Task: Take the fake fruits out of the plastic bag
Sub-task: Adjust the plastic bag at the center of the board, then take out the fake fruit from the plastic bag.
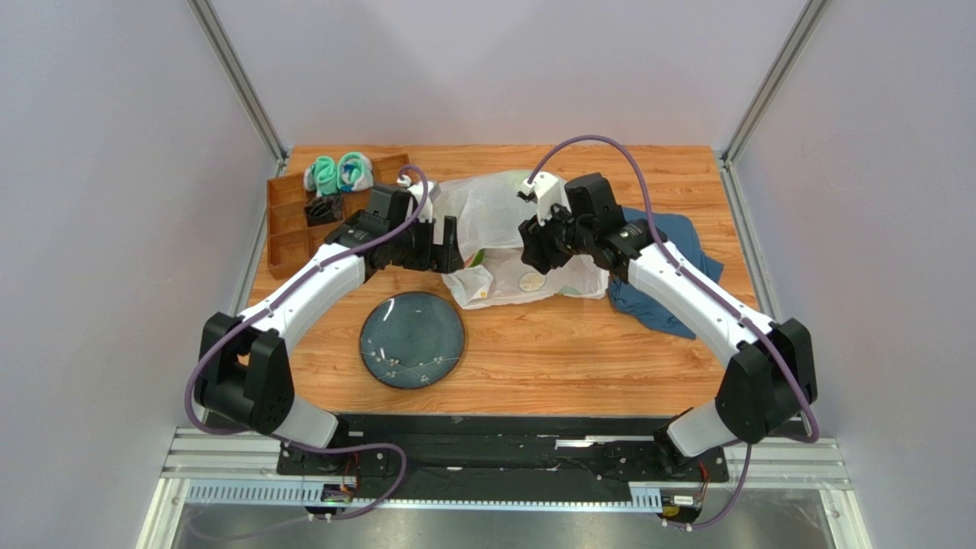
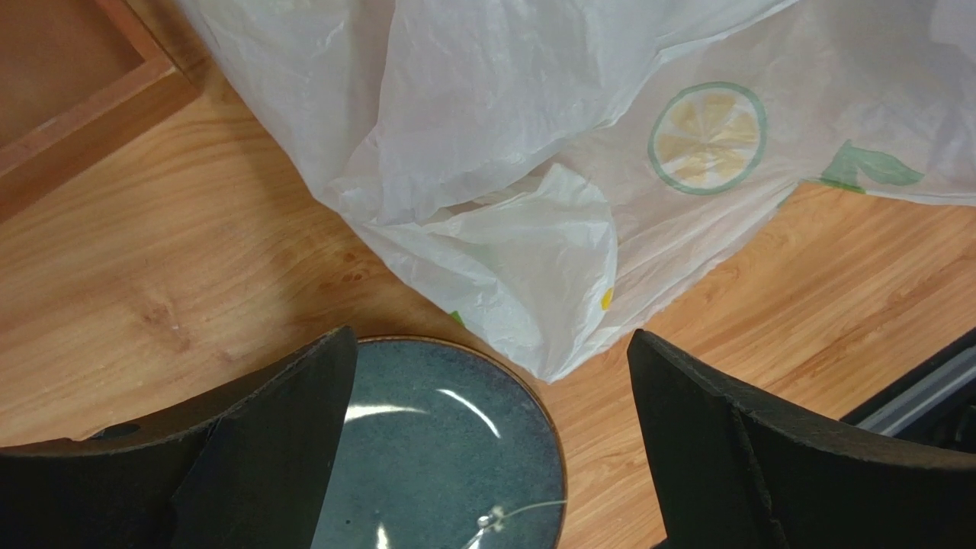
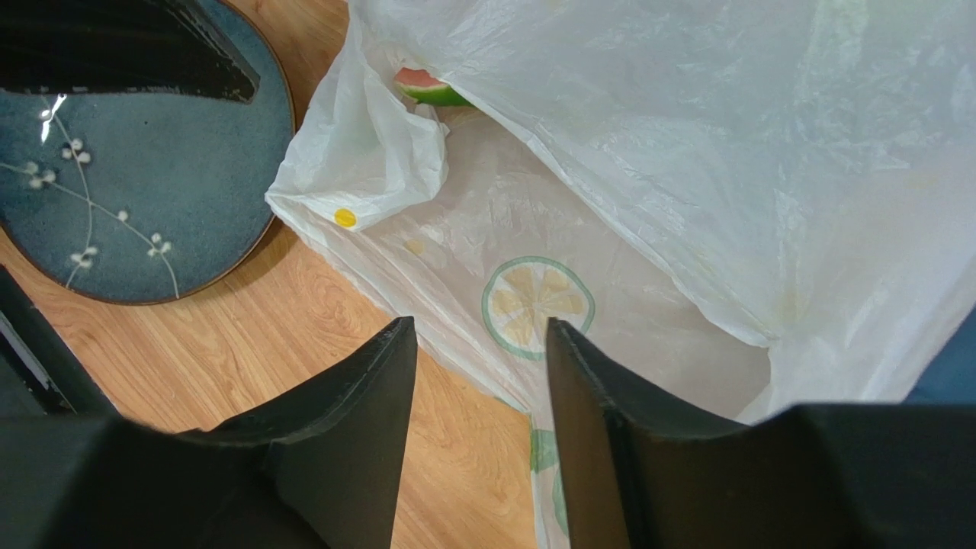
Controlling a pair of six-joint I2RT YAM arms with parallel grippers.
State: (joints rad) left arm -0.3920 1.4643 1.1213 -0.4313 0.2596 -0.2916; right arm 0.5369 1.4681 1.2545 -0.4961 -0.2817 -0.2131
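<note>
**A:** What sat nearest the arms?

**B:** A round dark blue glazed plate (image 1: 412, 340) painted with small white blossoms, on the wooden table (image 1: 573, 355). No fruit lay on it.

**A:** And the grippers?

**B:** Both hovered just past the plate, over the near edge of the thin white plastic bag printed with lemon slices (image 1: 510, 229). The left gripper (image 2: 490, 343) was spread wide with nothing in it, and a loose corner of the bag lay below the gap. The right gripper (image 3: 479, 332) had its jaws parted narrowly above a printed lemon slice, and it gripped nothing either.

**A:** Which step was that?

**B:** An early one, I'd judge. The bag lay slumped toward the far middle of the table, and no fruit was out of it. The one fruit showing was a red watermelon slice with a green rind (image 3: 430, 88), peeking from under a fold at the bag's mouth. The plastic hid whatever else was inside.

**A:** What did the next move call for?

**B:** Probably one gripper pinching the film to hold the mouth open while the other reached in for the slice. Plastic that thin would likely slip and drag.

**A:** Farther back?

**B:** At the far left was a brown wooden compartment tray (image 1: 292, 223), with teal-and-white small items (image 1: 338, 174) at its far end. A dark blue cloth (image 1: 676, 246) lay beside the bag on the right.
</note>
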